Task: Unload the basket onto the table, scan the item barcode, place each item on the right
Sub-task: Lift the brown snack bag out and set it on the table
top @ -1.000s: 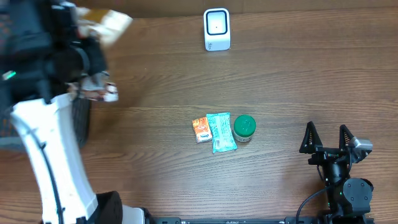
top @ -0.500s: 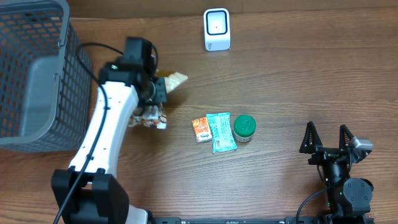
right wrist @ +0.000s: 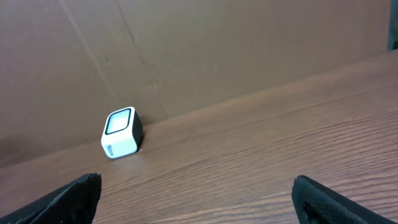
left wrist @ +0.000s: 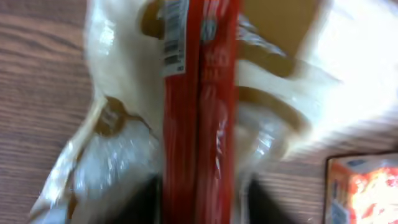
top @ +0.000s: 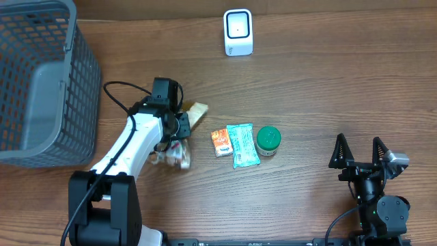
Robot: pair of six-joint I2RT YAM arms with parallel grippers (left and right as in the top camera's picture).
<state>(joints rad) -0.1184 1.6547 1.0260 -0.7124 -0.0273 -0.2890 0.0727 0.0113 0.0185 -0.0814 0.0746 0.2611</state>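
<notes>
Task item: a clear snack packet [left wrist: 199,93] with a red band, left of centre on the surface [top: 328,82], directly under the left hand [top: 179,128].
Barcode: a barcode [left wrist: 174,37] shows on the packet's upper side in the left wrist view, turned up toward that camera.
Left hand: right over the packet. Dark blurred shapes stand either side of the red band, but I cannot tell whether the jaws grip it or stand loose around it.
Right hand: the right hand [top: 358,143] is spread wide and empty, at the near right, well apart from everything.
Scanner: the white scanner [top: 237,32] stands at the far edge, near the centre, well apart from the packet.
Other items: an orange pack [top: 220,142], a teal pack [top: 243,145] and a green-lidded jar [top: 268,140] lie in a row at centre.
Basket: a grey basket [top: 41,82] sits at the far left.
Progress: judged early or between items. No item is at the scanner, and the packet's code is not facing it.
Left to do: likely take firm hold of the packet, carry it far and right, and turn the code toward the scanner window.
</notes>
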